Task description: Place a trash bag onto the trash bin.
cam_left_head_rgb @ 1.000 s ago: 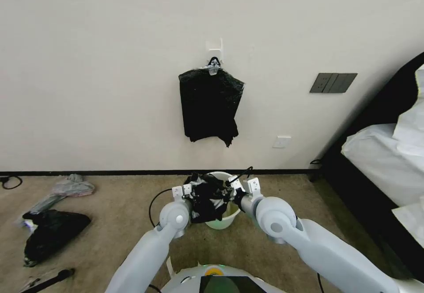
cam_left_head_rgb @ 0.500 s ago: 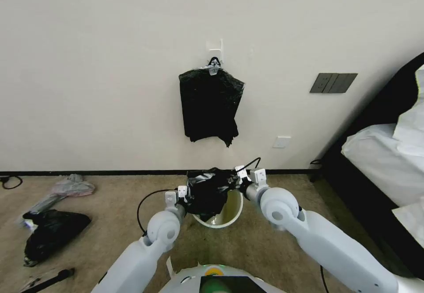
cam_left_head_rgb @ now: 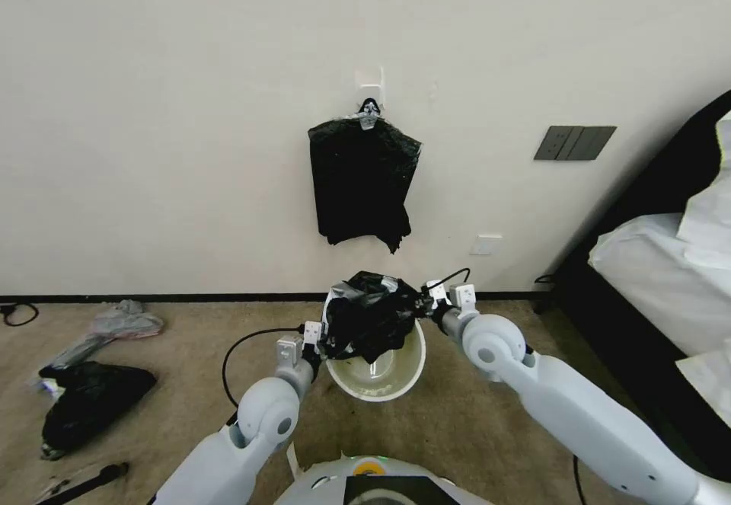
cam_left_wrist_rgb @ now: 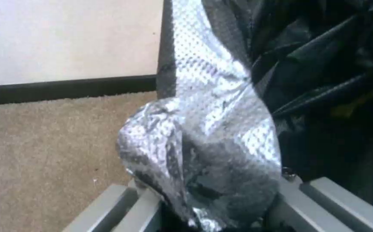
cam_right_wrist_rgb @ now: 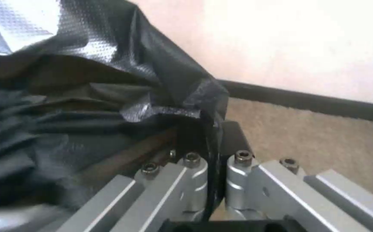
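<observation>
A crinkly black trash bag [cam_left_head_rgb: 371, 313] hangs stretched between my two grippers, above the far part of the cream-white trash bin [cam_left_head_rgb: 378, 370] on the carpet. My left gripper [cam_left_head_rgb: 321, 341] is shut on the bag's left edge beside the bin's left rim. Shut on the bag's right edge, my right gripper [cam_left_head_rgb: 423, 308] is over the bin's far right rim. In the left wrist view the bag [cam_left_wrist_rgb: 212, 129] bulges silvery over that gripper. The right wrist view shows the bag's edge [cam_right_wrist_rgb: 169, 106] pinched between the closed fingers [cam_right_wrist_rgb: 195, 180]. The bin's inside is partly visible under the bag.
A flat bundle of black bags [cam_left_head_rgb: 361, 185] hangs from a wall hook straight behind the bin. A lumpy black sack [cam_left_head_rgb: 87, 402] and grey plastic [cam_left_head_rgb: 114, 326] lie on the carpet at the left. A bed [cam_left_head_rgb: 670, 276] stands at the right. Wall outlets [cam_left_head_rgb: 573, 142] are at the right.
My right gripper has carried the bag farther from me and spread it wider. The left arm has mainly risen, the right one has reached toward the wall, baring more of the bin's mouth.
</observation>
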Tool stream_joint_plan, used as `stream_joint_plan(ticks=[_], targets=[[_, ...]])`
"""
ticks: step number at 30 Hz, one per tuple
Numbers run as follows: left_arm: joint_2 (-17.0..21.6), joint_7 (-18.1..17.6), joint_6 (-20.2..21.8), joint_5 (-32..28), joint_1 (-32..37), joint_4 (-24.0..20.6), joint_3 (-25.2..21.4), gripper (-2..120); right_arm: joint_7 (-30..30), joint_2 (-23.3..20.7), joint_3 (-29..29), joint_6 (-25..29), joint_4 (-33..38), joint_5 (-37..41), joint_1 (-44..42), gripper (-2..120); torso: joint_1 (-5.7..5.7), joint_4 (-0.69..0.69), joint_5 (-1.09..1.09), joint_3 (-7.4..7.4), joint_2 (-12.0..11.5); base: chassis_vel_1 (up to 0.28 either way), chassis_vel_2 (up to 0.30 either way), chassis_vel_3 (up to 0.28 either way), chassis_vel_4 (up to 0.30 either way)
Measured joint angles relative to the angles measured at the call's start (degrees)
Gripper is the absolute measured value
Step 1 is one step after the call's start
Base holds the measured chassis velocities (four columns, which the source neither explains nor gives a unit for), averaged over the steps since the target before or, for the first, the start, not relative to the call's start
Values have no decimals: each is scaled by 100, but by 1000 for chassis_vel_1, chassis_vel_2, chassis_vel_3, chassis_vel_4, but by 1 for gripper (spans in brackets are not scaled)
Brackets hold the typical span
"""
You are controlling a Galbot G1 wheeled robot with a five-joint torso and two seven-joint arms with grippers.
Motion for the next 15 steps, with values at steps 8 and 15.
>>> stream_joint_plan(ticks=[8, 15], targets=[[40, 422, -335, 103, 118, -47, -159, 1, -437, -445, 471, -250, 28, 442, -478, 0, 0, 0, 0, 0, 0, 0, 0, 0, 0], [4, 625, -608, -28, 108, -18, -241, 1, -965, -733, 1068, -263, 75, 569, -1216, 0, 0, 0, 0, 0, 0, 0, 0, 0, 0]])
